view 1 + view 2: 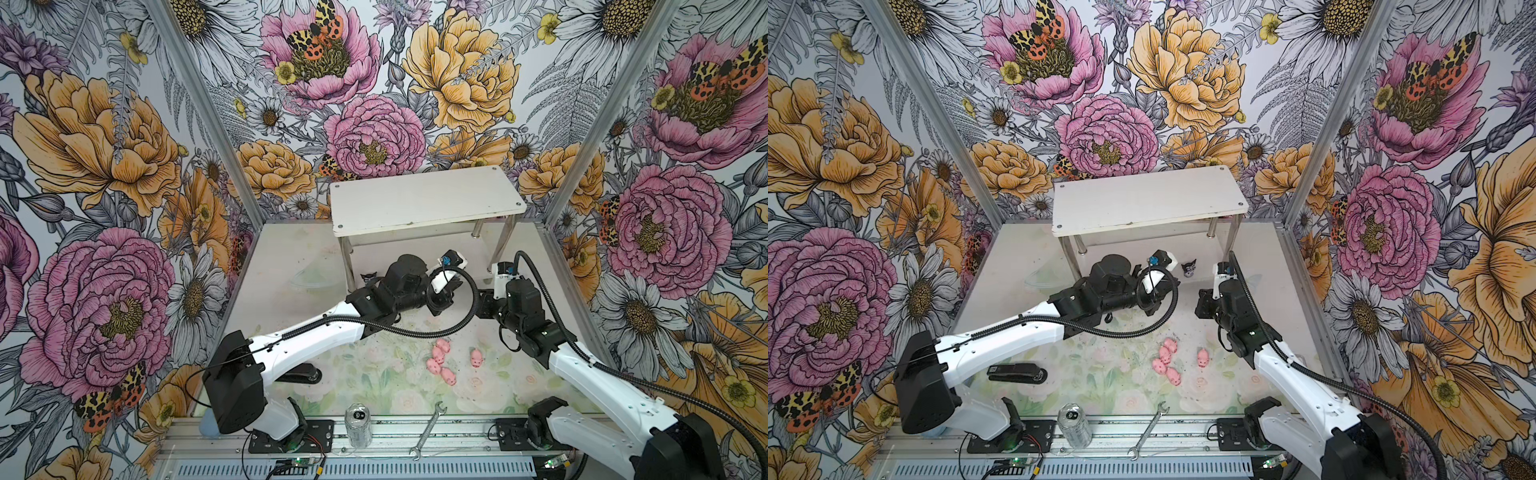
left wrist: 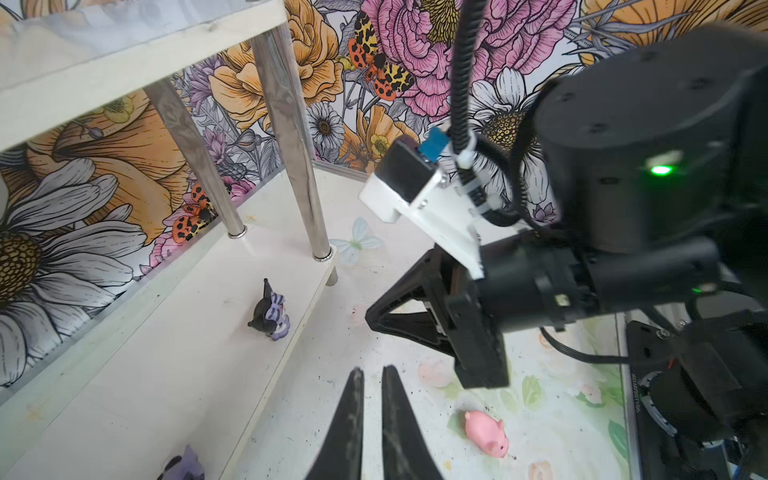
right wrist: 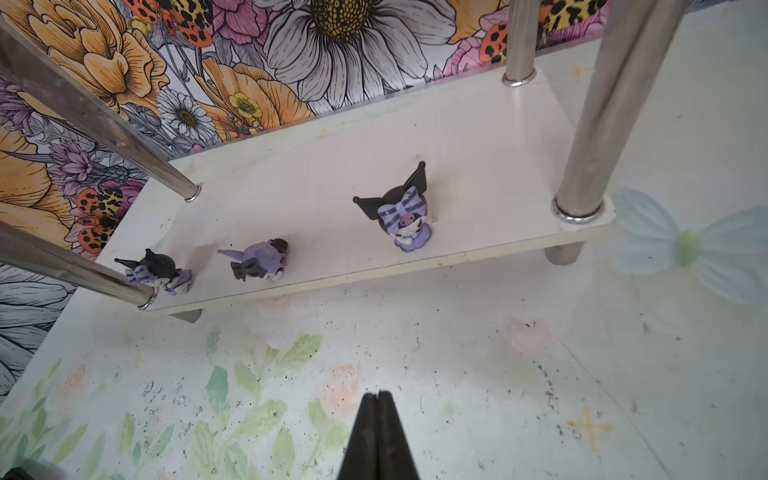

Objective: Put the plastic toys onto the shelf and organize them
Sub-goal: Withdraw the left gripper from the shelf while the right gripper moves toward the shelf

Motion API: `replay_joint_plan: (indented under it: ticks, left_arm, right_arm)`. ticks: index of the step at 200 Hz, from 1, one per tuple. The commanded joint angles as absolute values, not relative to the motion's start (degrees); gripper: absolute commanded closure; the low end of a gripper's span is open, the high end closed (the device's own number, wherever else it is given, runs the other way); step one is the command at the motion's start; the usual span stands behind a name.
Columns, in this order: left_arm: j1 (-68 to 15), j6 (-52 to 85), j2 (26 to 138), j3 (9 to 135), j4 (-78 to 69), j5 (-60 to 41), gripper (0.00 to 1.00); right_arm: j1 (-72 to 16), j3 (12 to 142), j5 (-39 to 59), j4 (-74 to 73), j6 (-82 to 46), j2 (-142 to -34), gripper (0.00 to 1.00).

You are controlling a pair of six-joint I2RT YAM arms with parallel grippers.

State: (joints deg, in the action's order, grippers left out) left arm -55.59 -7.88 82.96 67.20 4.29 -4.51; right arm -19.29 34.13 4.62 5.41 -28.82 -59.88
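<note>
The white shelf [image 1: 424,199] stands at the back of the table. Three black-purple figurines [image 3: 405,220] [image 3: 259,262] [image 3: 160,270] sit along the front of its lower tier [image 3: 332,174]; one stands upright and two are tipped. Several pink pigs [image 1: 440,359] lie clustered on the floral mat, with one more pig [image 1: 476,357] apart to their right. My left gripper [image 2: 372,372] hovers over the mat beside the shelf's front edge, shut to a thin slit and empty, with a pig [image 2: 486,432] nearby. My right gripper [image 3: 378,392] is shut and empty, raised in front of the shelf.
A clear can [image 1: 358,424] and a silver wrench [image 1: 428,430] lie at the front rail. A black object [image 1: 1017,372] lies under the left arm. The two wrists are close together in front of the shelf legs [image 2: 299,166]. Floral walls enclose three sides.
</note>
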Motion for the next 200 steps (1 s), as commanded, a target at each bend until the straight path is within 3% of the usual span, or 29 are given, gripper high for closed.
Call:
replay_joint_plan:
  ticks: [1, 50, 128, 165, 200]
  left_arm:
    - [-57.3, -5.4, 77.8, 63.5, 2.5, 2.6, 0.87]
    - [-57.3, -2.2, 69.5, 56.1, 2.0, 6.7, 0.84]
    - [-57.1, -0.7, 68.6, 54.0, 3.5, 9.2, 0.84]
    - [-57.1, 1.1, 68.7, 53.8, 4.7, 11.2, 0.84]
    - [-56.8, 6.3, 65.4, 50.0, 5.7, 17.0, 0.79]
  right_arm:
    - [-17.5, 37.2, 12.4, -2.8, -31.6, -64.4, 1.00]
    - [-17.1, 42.6, 13.2, -5.4, -31.1, -73.7, 1.00]
    - [-16.4, 44.9, 8.4, -5.7, -31.9, -79.3, 1.00]
    - [-17.0, 42.4, 7.4, -3.8, -31.9, -75.1, 1.00]
    - [-23.7, 41.9, -6.9, 13.7, -27.7, -65.4, 1.00]
